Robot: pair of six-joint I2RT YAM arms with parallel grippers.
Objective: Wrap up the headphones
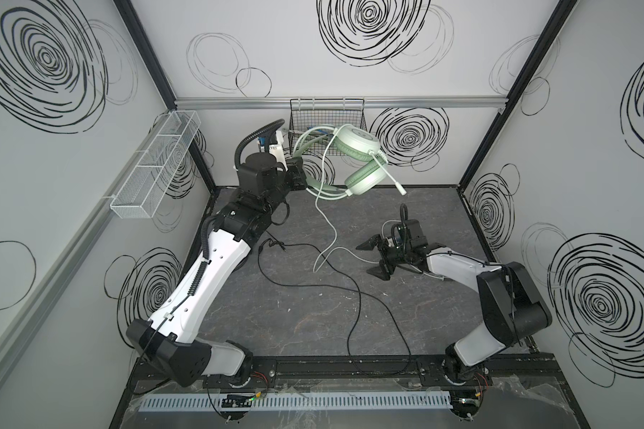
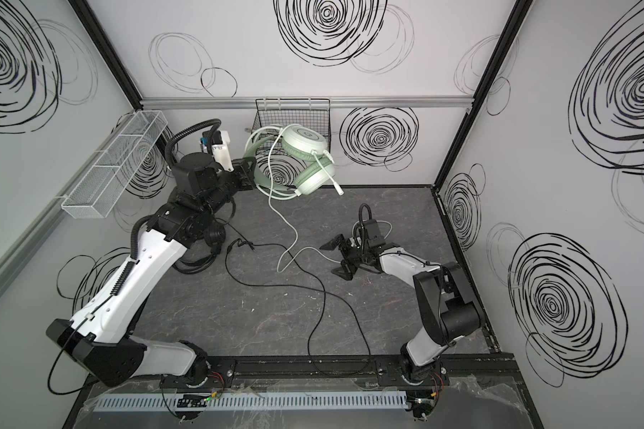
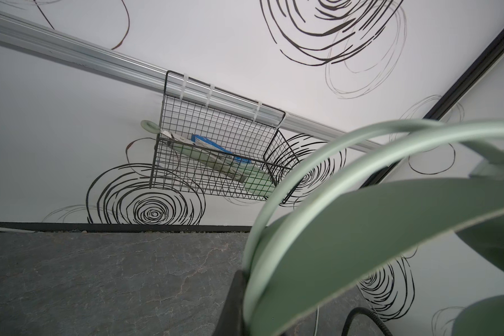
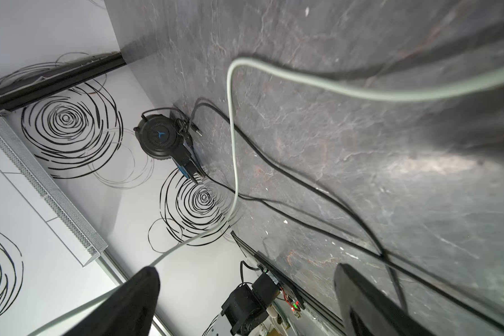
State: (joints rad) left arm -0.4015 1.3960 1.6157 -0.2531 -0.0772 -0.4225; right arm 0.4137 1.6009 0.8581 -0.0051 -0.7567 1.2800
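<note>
Two hands | left hand (image 1: 301, 176) grasping mint headset (image 1: 356, 143) | right hand (image 1: 373, 259) released | black headset (image 4: 157, 138): blue emblem

Made out no readable word or number. Saw only a blue three-pronged emblem on the black headset (image 4: 157, 136), a faint illegible mark on the mint headset (image 1: 356, 139), and unreadable print on a packet (image 3: 210, 145) in the wire basket (image 3: 216, 122).

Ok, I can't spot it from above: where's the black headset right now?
The black headset lies on the floor at the left, mostly hidden under the left arm in a top view.
</note>
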